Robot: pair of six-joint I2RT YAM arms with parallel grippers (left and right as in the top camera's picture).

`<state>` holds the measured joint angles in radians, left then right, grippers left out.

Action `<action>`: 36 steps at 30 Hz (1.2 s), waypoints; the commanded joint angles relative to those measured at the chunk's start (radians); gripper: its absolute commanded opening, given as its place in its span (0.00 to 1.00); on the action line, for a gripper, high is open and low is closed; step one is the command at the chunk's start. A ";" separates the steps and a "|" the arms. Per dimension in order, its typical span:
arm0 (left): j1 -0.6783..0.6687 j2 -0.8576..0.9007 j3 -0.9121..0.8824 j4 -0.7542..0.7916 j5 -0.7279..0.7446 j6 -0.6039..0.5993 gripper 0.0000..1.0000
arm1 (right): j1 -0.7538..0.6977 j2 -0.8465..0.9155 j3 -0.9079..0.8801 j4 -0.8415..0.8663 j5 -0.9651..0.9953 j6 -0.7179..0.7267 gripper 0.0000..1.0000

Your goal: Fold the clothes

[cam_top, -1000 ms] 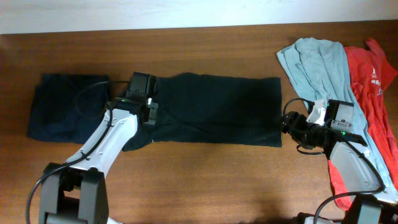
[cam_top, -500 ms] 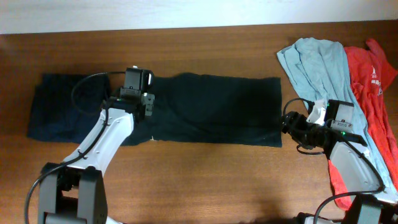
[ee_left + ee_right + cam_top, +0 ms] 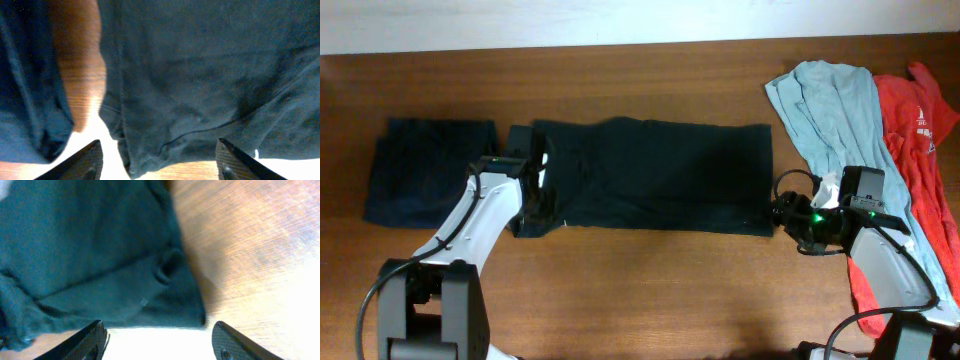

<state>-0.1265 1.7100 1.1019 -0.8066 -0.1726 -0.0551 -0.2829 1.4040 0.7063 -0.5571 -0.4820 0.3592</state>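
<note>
No legible text anywhere; white print on red garment too small to read.

Table: brown wood, as I see it from above.
Black garment: spread flat in a long band across the middle.
Navy garment: folded block at the left end, just beside the black one.
Pale blue-grey garment: rumpled at the far right, overlapping the red one's edge.
Red garment: along the right edge, partly under my right arm.
Left gripper: over the black garment's left end.
Right gripper: at the black garment's near right corner; I cannot tell if there is contact.
</note>
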 commanded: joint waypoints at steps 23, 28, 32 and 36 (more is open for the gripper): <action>0.076 -0.053 -0.117 0.062 -0.111 -0.117 0.00 | -0.005 0.061 0.012 -0.101 0.187 0.054 0.68; 0.077 -0.053 -0.117 0.065 -0.108 -0.116 0.00 | -0.005 0.196 0.012 -0.020 0.048 0.050 0.47; 0.077 -0.053 -0.117 0.066 -0.108 -0.116 0.01 | -0.005 0.312 0.012 0.072 -0.123 -0.021 0.47; 0.077 -0.053 -0.117 0.066 -0.108 -0.116 0.01 | -0.005 0.332 0.012 0.075 -0.146 -0.021 0.40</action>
<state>-0.0555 1.6829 0.9657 -0.7429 -0.2665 -0.1551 -0.2874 1.6840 0.7536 -0.4652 -0.6445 0.3592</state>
